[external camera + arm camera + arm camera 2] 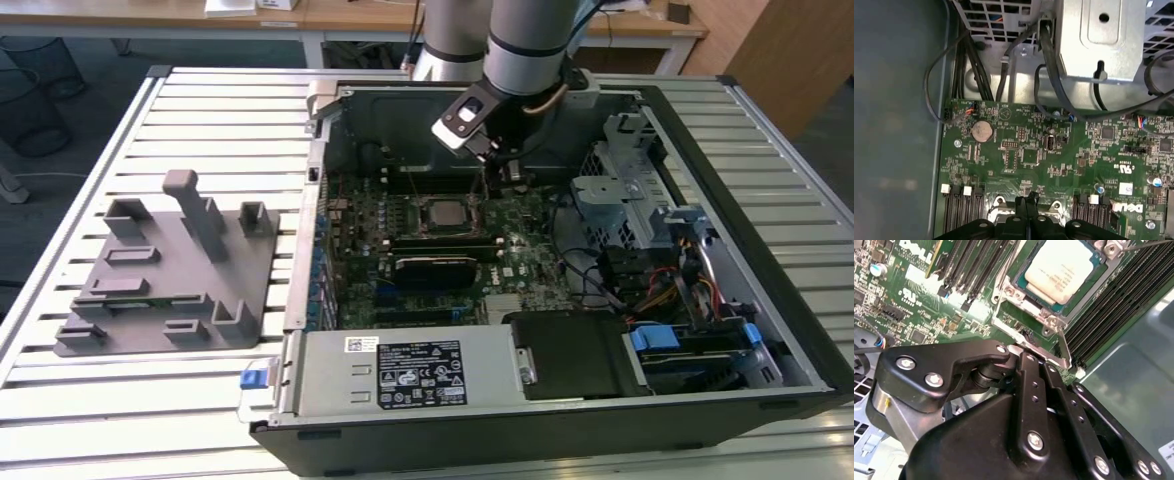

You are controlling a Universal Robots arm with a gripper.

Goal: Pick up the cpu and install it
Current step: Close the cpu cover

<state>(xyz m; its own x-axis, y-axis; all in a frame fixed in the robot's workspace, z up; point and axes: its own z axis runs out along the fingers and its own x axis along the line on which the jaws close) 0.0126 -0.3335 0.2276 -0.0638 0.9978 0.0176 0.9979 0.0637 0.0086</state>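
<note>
One cpu (1061, 267): flat square chip with a pale metal top, lying level inside the metal-framed socket (1019, 294) on the green motherboard (1054, 165). In the exterior view it sits at the middle of the board (442, 213), within the open computer case (601, 425).

One gripper (1041, 360): black linkage arms lowered into the case. The jaws are pressed together, as seen in the first wrist view (1027, 199). Their tips stand at the rim of the socket frame, just beside the cpu and not on it. Whether they pinch the thin socket lever cannot be told.

One coin cell (982, 131): round and silver, on the board, well apart from the jaws.

One grey fixture (167, 270): on the slatted worktop (200, 110), at the exterior view's left of the case.
</note>
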